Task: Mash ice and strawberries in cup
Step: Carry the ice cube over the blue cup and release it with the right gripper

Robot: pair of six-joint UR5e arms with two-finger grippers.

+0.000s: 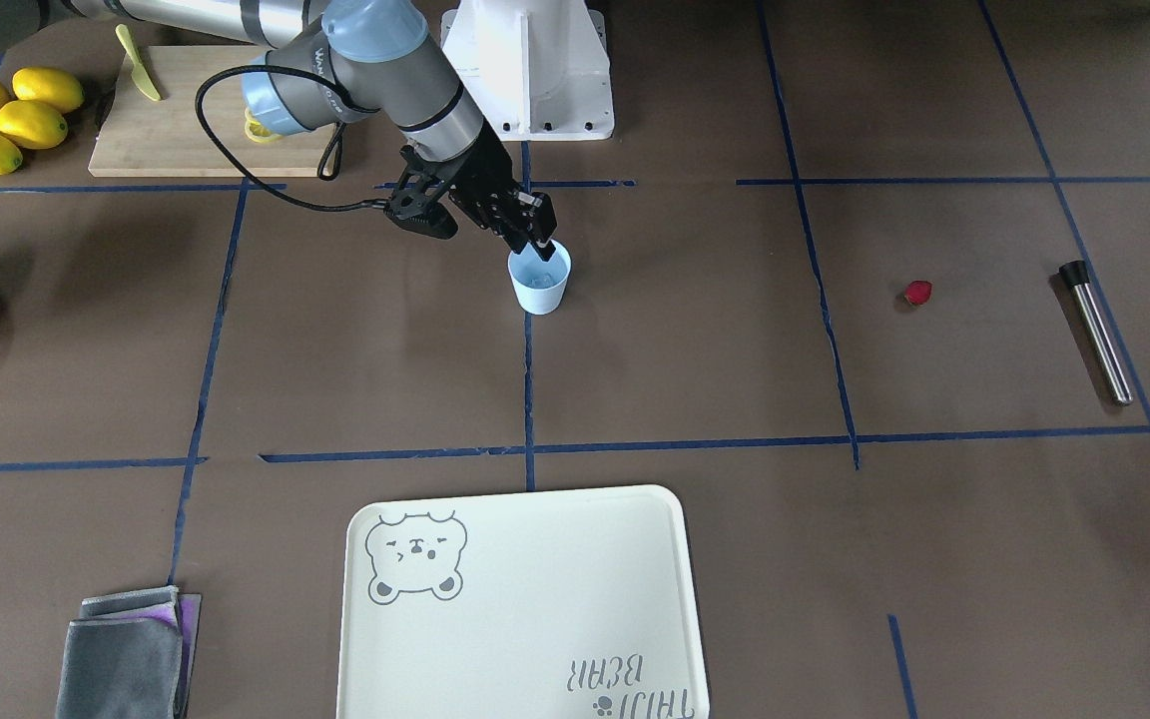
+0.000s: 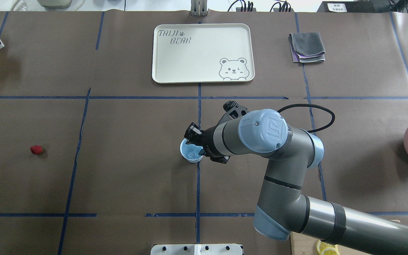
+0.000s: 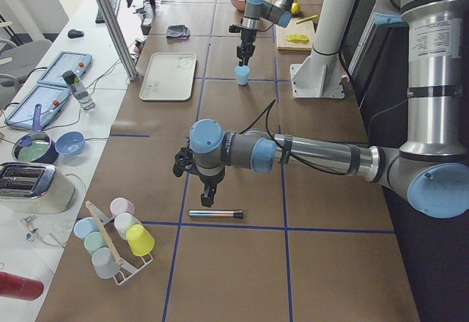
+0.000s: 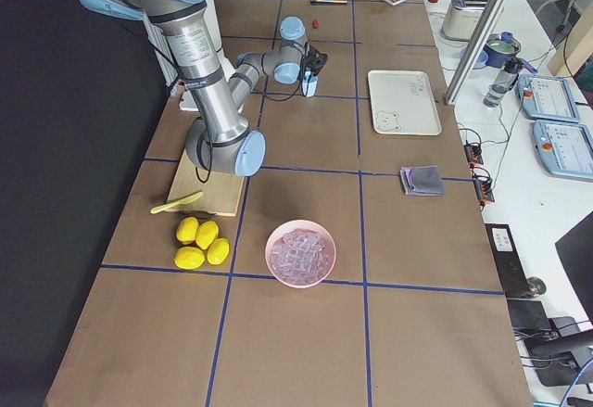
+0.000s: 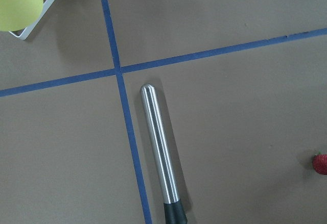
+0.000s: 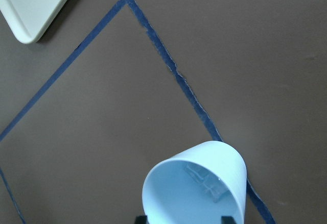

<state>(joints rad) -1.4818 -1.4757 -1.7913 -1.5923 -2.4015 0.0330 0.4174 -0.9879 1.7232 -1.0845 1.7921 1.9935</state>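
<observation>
The pale-blue cup (image 1: 540, 285) stands upright at the table's middle and also shows in the overhead view (image 2: 191, 153). Small translucent ice lumps (image 6: 207, 183) lie inside it. My right gripper (image 1: 542, 245) hangs just over the cup's mouth, open and empty, its fingertips (image 6: 141, 219) apart at the near rim. The strawberry (image 1: 918, 293) lies alone on the table on my left side, far from the cup. My left gripper (image 3: 207, 196) hovers over a steel muddler (image 5: 159, 147) near the strawberry (image 5: 320, 164); I cannot tell whether it is open or shut.
A pink bowl of ice (image 4: 300, 251) sits at the far right. Lemons (image 1: 6, 120) and a cutting board (image 1: 186, 130) are by my base. A bear tray (image 1: 525, 599) and a grey cloth (image 1: 126, 659) lie on the far side. A cup rack (image 3: 117, 238) stands at the left end.
</observation>
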